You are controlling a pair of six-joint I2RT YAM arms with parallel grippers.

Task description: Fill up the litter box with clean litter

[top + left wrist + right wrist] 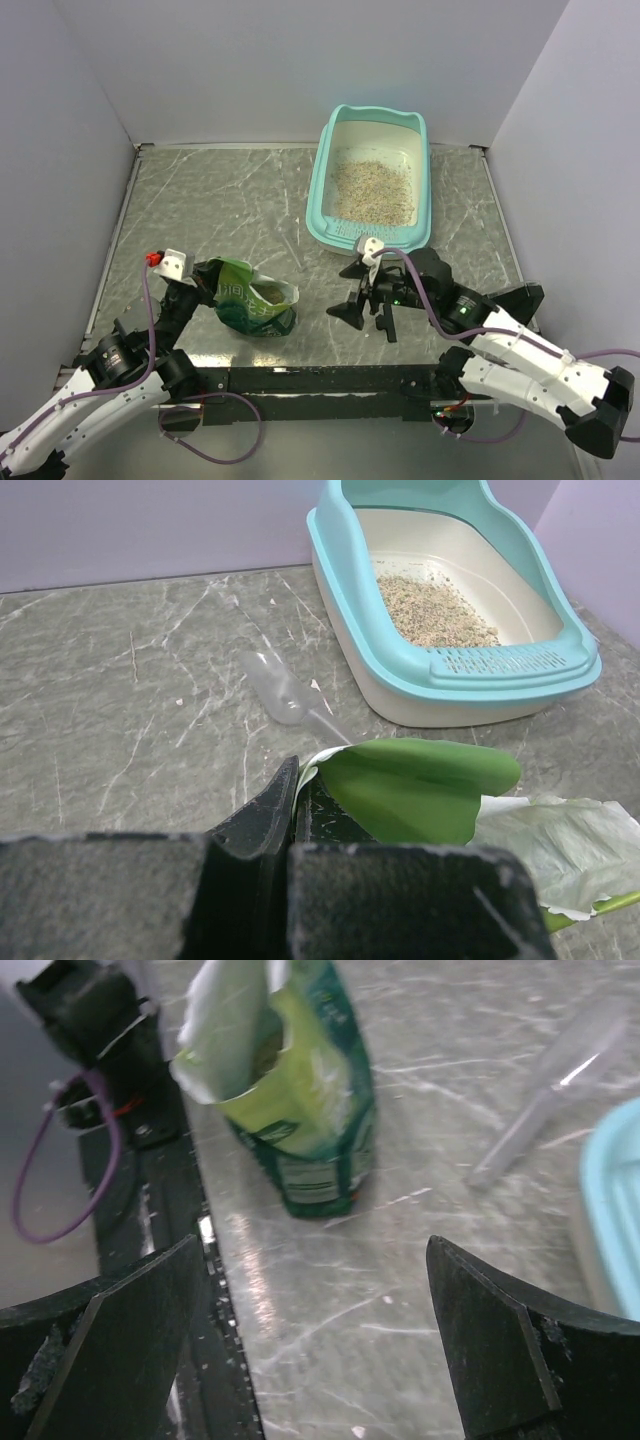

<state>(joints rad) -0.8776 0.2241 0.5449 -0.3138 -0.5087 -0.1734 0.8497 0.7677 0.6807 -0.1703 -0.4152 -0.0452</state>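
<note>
Teal plastic litter box (317,195), white inside, at the back of the bench, just right of the middle (200,200): holds clean litter (372,190), beige granules spread loosely over its floor. Green pouch (255,298), upright, mouth open, near the bench's front edge; tan contents just visible inside, blurred. My left claw (207,272) is pressed together on the pouch's rim. My right claw (365,318), spread wide and holding nothing, hangs between pouch and box. Clear scoop (285,695) lies on the bench.
</note>
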